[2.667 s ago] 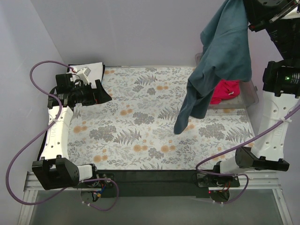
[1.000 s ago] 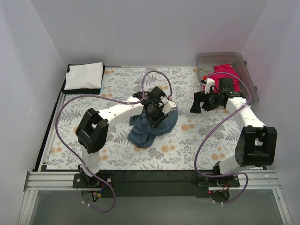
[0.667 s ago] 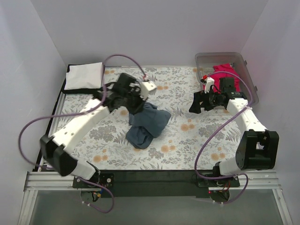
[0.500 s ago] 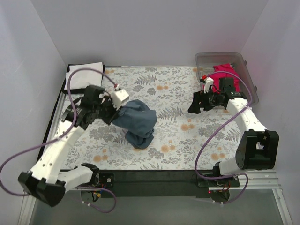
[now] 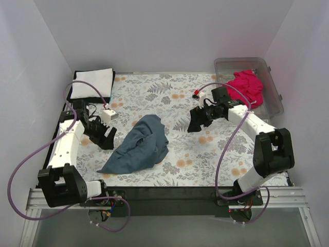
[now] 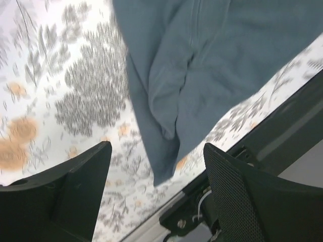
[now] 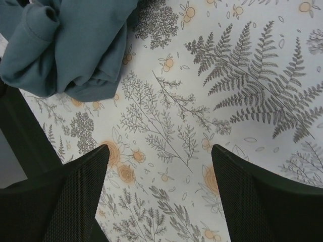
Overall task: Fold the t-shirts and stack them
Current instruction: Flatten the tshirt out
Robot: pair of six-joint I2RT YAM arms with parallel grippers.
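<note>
Slate-blue t-shirt (image 5: 138,148) lies crumpled, sleeves lost in its folds, near-left on the floral cloth (image 5: 226,149). At that cloth's far-left corner a white t-shirt (image 5: 92,82) hides most of a black t-shirt (image 5: 82,98). Left gripper (image 5: 105,138), beside the blue heap, and right gripper (image 5: 195,124), over mid-cloth, both gape empty.

Floral cloth (image 5: 180,98), grey ferns and orange flowers, spread flat over table (image 5: 169,193). Clear plastic bin (image 5: 271,82) at far right corner. Pale walls (image 5: 154,36) left, far, right.

High overview, close downward wrist views, all sharing blue t-shirt (image 5: 140,148)
</note>
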